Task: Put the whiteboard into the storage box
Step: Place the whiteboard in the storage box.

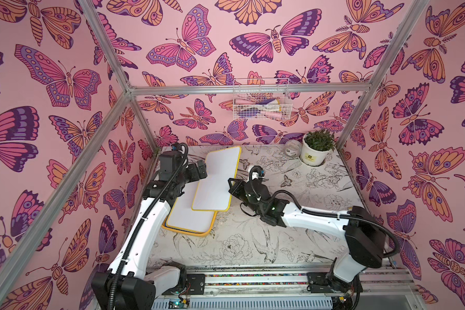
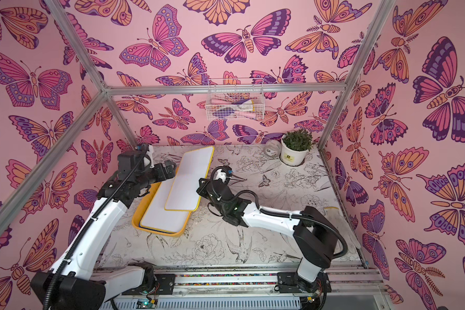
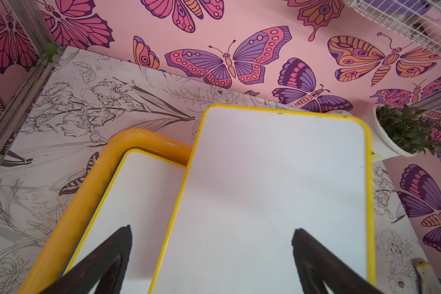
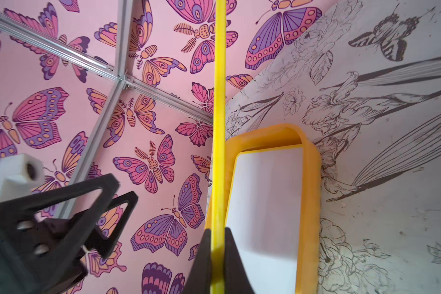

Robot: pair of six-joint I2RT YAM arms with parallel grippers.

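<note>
A white whiteboard [image 1: 216, 179] [image 2: 189, 179] with a yellow frame hangs tilted over the storage box [image 1: 188, 233] [image 2: 159, 232], a shallow yellow-orange tray left of the table's middle. My right gripper [image 1: 231, 188] [image 4: 217, 230] is shut on its right long edge [image 4: 219, 101]. Another whiteboard [image 1: 191, 217] [image 3: 143, 203] lies flat inside the storage box [image 3: 92, 183] [image 4: 311, 191]. My left gripper [image 1: 202, 171] [image 3: 211, 229] stands open by the held whiteboard's [image 3: 278, 191] left edge, with nothing between its fingers.
A white wire basket [image 1: 262, 103] hangs on the back wall. A potted plant [image 1: 317, 147] and a clear jar [image 1: 293, 149] stand at the table's back right. The left wall's frame post is close behind the left arm.
</note>
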